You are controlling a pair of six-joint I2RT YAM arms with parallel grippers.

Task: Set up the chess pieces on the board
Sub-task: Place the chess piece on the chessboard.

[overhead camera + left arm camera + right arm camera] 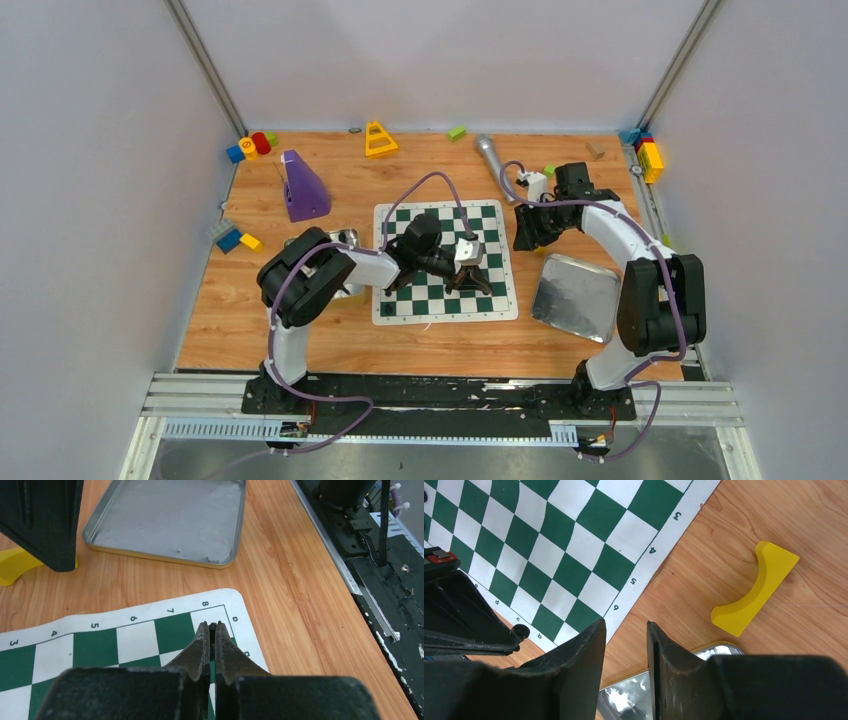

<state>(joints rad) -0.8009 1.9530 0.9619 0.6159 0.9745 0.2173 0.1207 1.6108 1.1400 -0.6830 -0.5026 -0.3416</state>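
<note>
Pinching almost fully together, your left gripper (210, 628) held a tiny black chess piece (520, 630) at its fingertips, just above a corner square of the green-and-white checkered board mat (135, 635), with the shiny metal tray (165, 515) ahead of it. Your right gripper (626, 626) hung partly open and empty over the mat's border, a yellow curved block (754, 592) to its right.

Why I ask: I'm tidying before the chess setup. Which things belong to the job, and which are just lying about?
Job:
board
black chess piece, held by the left gripper

Lying about:
metal tray
yellow arch block
purple pyramid
microphone
yellow triangle
green block
coloured blocks in the far left corner
</note>
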